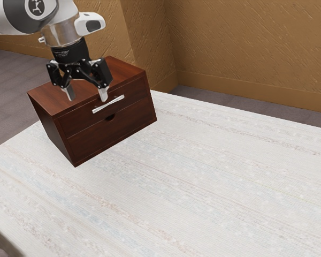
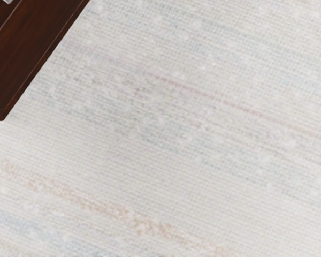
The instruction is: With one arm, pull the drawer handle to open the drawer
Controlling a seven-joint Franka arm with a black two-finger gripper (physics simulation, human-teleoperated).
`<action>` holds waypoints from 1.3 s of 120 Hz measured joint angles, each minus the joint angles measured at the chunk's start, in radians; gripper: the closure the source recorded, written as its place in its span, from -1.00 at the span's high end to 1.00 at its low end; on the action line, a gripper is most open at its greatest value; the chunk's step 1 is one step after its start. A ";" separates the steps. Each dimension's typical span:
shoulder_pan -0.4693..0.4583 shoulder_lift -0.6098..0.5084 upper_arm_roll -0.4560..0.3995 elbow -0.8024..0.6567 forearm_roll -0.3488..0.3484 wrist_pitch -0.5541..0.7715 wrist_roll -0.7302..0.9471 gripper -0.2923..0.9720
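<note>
A dark brown wooden cabinet (image 1: 91, 115) stands on the table at the exterior view's left, its drawer front (image 1: 104, 110) flush with the body. A silver bar handle (image 1: 108, 104) runs across the drawer front. My gripper (image 1: 86, 97) hangs open over the cabinet's top front edge, one finger (image 1: 102, 95) just above the handle's left end, the other finger (image 1: 69, 93) over the cabinet top. A corner of the cabinet (image 2: 21, 48) appears in the wrist view, beside bare tabletop.
The pale woven tabletop (image 1: 214, 176) stretches wide to the exterior view's right and front of the cabinet. Brown textured walls (image 1: 246, 43) rise behind the table, with grey floor beyond its far edge.
</note>
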 joint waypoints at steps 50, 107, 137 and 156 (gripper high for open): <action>-0.018 -0.072 -0.015 0.222 0.002 0.041 -0.030 0.54; 0.024 -0.250 -0.044 -0.146 0.060 0.116 -0.049 0.54; -0.016 -0.583 -0.149 -0.710 0.105 0.231 -0.060 0.54; -0.028 -0.558 -0.154 -0.720 0.091 0.244 -0.047 0.54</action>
